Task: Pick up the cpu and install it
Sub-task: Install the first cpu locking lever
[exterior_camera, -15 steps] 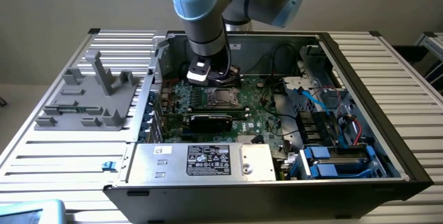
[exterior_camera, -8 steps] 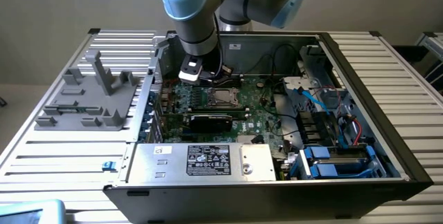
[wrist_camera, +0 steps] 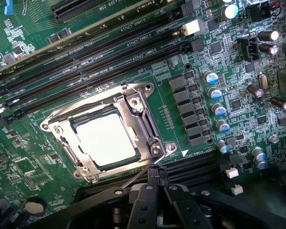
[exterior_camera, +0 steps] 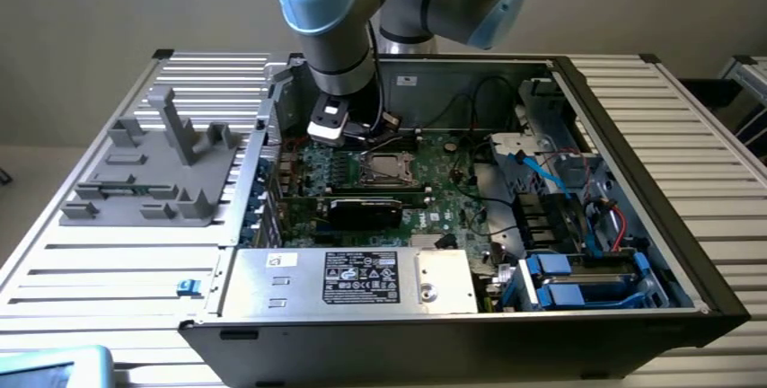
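Lying, seemingly seated: one cpu point(wrist_camera: 106, 138)

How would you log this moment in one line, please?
cpu: in socket frame | tool: shut, empty, beside frame

You see the cpu point(wrist_camera: 106, 139) as a small, flat square chip with a pale, dull silver top and a thin darker rim. It lies level, silver face up, seated inside the square metal socket frame point(wrist_camera: 155, 149) on the green board point(wrist_camera: 33, 28). Its edges run parallel to the frame's sides. In the exterior view you find it near the middle of the open computer case point(exterior_camera: 468, 78).
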Available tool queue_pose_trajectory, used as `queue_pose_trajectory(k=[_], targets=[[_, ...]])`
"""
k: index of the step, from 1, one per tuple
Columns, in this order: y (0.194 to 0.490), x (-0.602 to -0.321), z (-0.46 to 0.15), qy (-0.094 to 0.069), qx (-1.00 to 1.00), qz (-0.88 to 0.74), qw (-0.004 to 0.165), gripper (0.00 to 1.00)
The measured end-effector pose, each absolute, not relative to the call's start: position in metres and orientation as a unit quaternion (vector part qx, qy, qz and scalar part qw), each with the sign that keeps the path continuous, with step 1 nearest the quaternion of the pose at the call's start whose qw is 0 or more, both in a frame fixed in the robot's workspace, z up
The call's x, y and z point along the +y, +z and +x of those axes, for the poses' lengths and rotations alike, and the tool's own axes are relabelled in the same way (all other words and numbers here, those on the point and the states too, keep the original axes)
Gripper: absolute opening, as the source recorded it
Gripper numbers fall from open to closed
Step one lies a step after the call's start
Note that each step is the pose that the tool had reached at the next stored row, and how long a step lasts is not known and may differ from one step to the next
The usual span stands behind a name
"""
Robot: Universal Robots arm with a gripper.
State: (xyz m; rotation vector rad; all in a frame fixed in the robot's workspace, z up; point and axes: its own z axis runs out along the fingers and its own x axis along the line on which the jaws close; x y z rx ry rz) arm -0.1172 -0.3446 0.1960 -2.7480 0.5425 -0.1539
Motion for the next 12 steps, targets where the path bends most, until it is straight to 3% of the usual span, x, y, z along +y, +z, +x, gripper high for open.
queue_pose_trajectory(k=[12], targets=[[0.1969, -0.3441, -0.1128, -0.055, 0.194, -0.965, 0.167, 0.11]])
